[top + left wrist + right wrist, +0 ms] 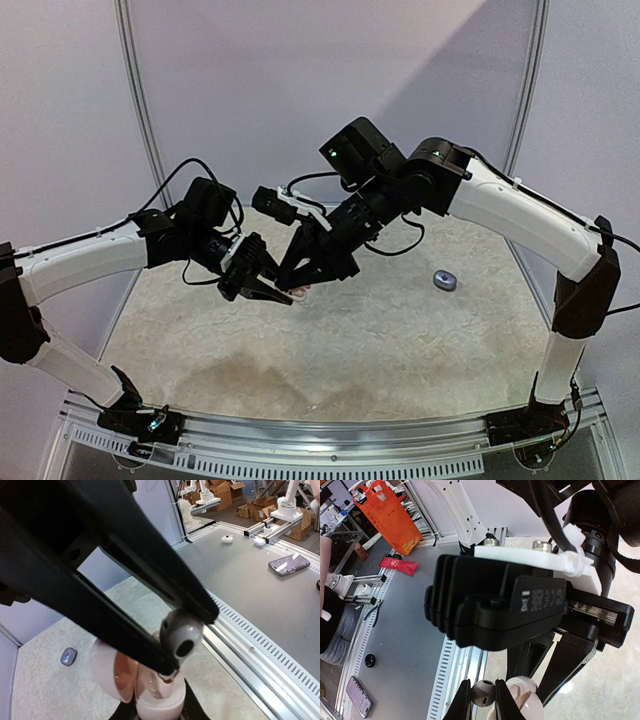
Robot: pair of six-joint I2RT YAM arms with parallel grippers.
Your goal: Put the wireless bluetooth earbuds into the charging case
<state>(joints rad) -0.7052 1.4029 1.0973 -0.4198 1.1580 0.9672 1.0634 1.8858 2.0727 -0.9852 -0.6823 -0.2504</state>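
A pale pink charging case [150, 700] stands with its lid [106, 669] swung open to the left, and my left gripper [156, 712] is shut on its base. In the top view the left gripper [283, 293] holds the case [301, 293] above the middle of the table. My right gripper [483, 701] is shut on a grey earbud [483, 692], held just above and beside the open case [526, 702]. The left wrist view shows the right gripper [189, 641] coming down from the upper left with the earbud [181, 633] over the case's rim.
A small grey-blue oval object [444, 281] lies on the cream mat [360, 340] to the right, also seen as the oval object [68, 656]. A slotted metal rail [330, 440] runs along the table's near edge.
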